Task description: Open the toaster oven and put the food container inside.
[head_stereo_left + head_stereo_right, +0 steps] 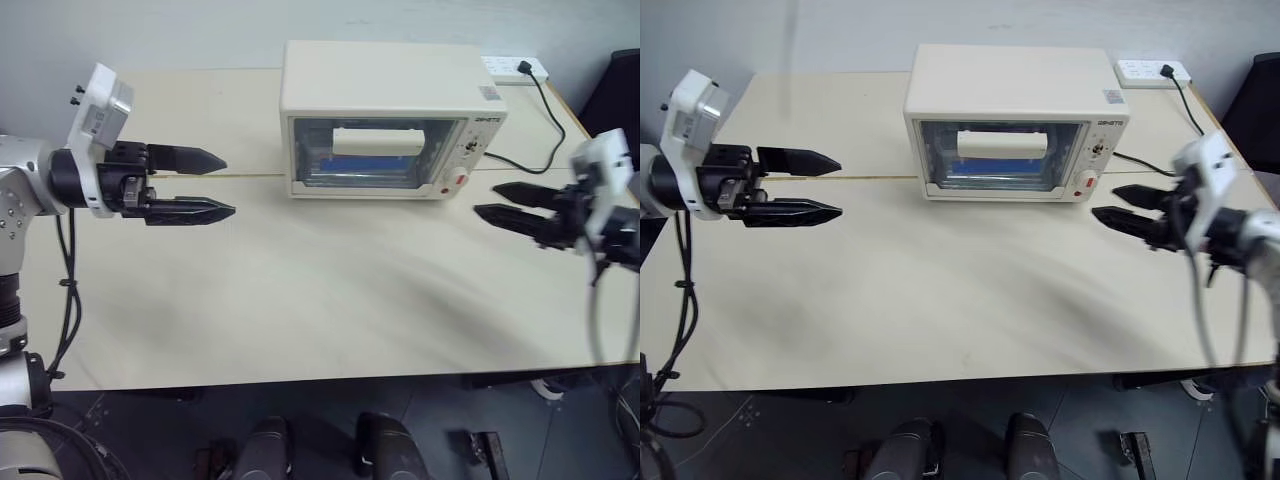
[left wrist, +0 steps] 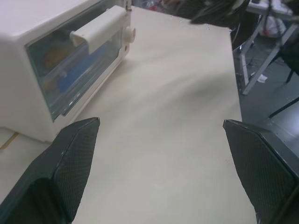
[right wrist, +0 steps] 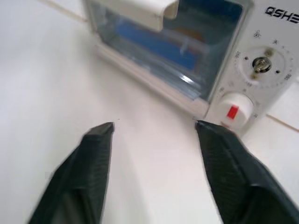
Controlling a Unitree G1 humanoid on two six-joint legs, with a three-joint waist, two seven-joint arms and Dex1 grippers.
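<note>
Both arms are raised level over the table, flanking the closed toaster oven. Left gripper and right gripper are spread, holding nothing.

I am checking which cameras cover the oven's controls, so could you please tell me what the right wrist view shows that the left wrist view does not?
Right wrist view alone: the dial and red button on the toaster oven's panel, above and beyond the tip of the right gripper's right-hand finger.

Left wrist view alone: the table's far edge, with furniture legs on the floor beyond.

Both: the shut glass door, its white handle, and the food container with its blue strip inside.
</note>
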